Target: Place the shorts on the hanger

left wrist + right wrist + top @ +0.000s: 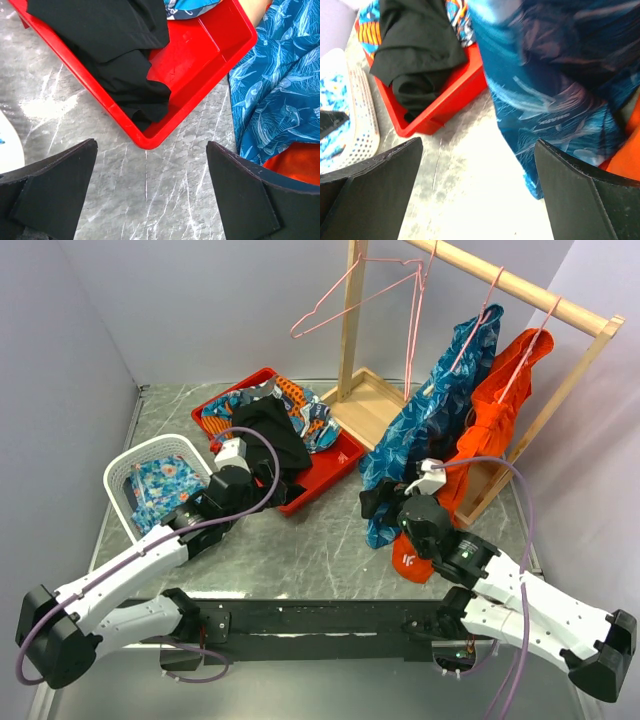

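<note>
Neither arm holds anything yet, so I'd call this the reach for the pick. The plain black soft-fabric shorts [268,432] lie crumpled and folded over themselves in the shallow red plastic tray [210,50], one limp edge spilling toward its near corner. The left gripper [150,150] hangs just short of that corner over the grey marbled table [150,200], fingers spread wide; the right gripper [477,145] is equally open beside the glossy blue patterned garment [555,85]. The thin pink wire hanger [350,308] dangles bare from the wooden rail [520,288]. The next move likely means pinching a raised fold.
</note>
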